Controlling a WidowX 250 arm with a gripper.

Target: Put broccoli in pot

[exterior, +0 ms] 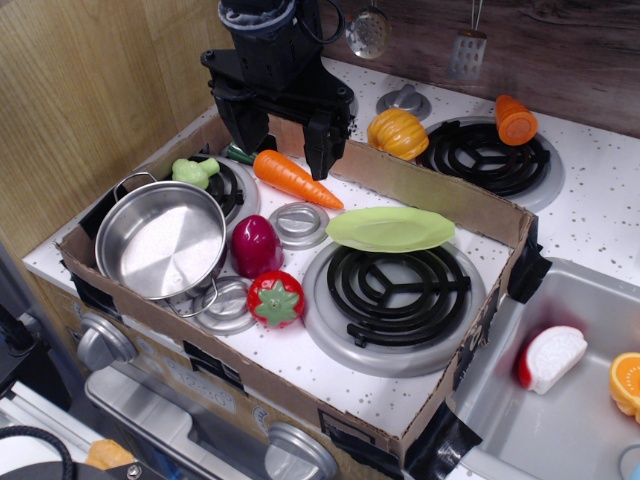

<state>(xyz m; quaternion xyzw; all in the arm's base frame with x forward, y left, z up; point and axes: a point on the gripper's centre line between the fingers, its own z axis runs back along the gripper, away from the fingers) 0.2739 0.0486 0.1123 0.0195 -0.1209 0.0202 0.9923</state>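
The broccoli point(194, 171) is a small light-green lumpy toy lying on the back left burner, just behind the pot. The pot point(161, 240) is a shiny steel vessel with wire loop handles, empty, at the front left of the stove. My gripper point(283, 142) is black, hangs over the back of the stove above the carrot point(292, 177), to the right of the broccoli. Its fingers point(322, 145) are spread apart and hold nothing.
A dark red eggplant-like toy point(256, 246) and a tomato point(276, 298) lie right of the pot. A lime-green plate point(390, 228) rests on the large front burner point(395, 292). A cardboard wall point(440, 195) rims the area. A pumpkin point(397, 133) sits behind it; the sink point(560, 400) is right.
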